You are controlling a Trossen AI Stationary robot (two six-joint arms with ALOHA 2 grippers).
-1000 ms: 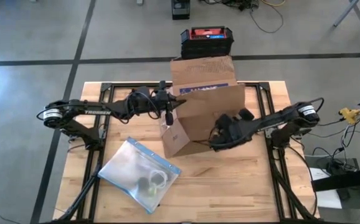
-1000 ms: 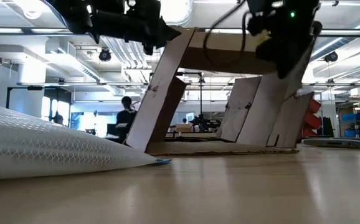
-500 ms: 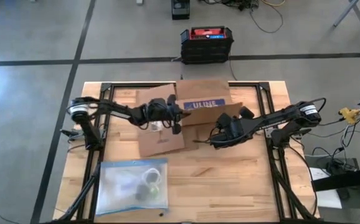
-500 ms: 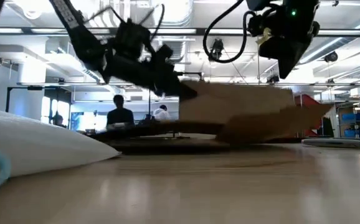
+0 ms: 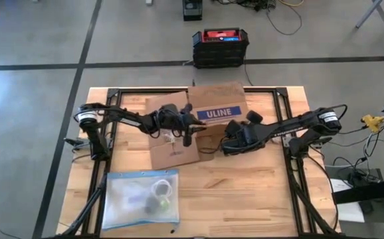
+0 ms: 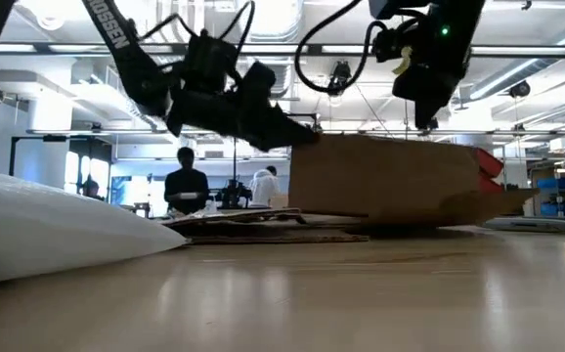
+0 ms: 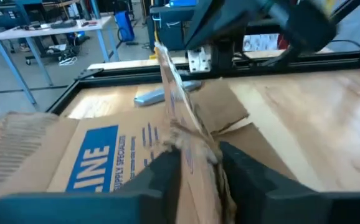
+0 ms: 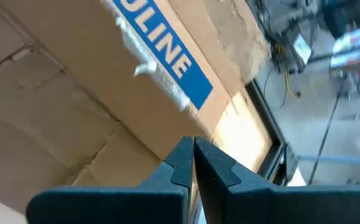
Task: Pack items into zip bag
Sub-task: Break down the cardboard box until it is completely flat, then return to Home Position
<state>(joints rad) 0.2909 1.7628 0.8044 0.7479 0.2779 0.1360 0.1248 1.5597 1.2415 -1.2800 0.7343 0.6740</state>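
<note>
The clear zip bag (image 5: 142, 199) lies flat near the table's near left corner, with dark and pale items (image 5: 159, 196) inside it; in the low view it shows as a white mound (image 6: 58, 230). The brown ULINE box (image 5: 212, 114) lies at mid-table, its printed panel up. My left gripper (image 5: 187, 133) is at the box's left side, slightly open around a cardboard flap. My right gripper (image 5: 226, 145) is shut over the box's right part (image 6: 421, 122). My left gripper has a cardboard flap's edge (image 7: 189, 140) between its two fingers, which lie across the edge. It comes level from the table's left. The flap stands on edge and the rest of the box rests on the table. My right gripper points down at the box's top (image 8: 136, 118); whether it touches, I cannot tell.
A flattened cardboard panel (image 5: 173, 153) lies on the table beside the box, to its left. A black and red case (image 5: 220, 45) stands on the floor beyond the far edge. Bare wood runs along the near right part (image 5: 245, 199). People stand in the room behind (image 6: 185, 186).
The box, which stood tilted and open, has been laid down and now sits low with its ULINE panel up. My left gripper has come down and toward the near edge with the flap. The zip bag has turned square and lies nearer the near left corner.
</note>
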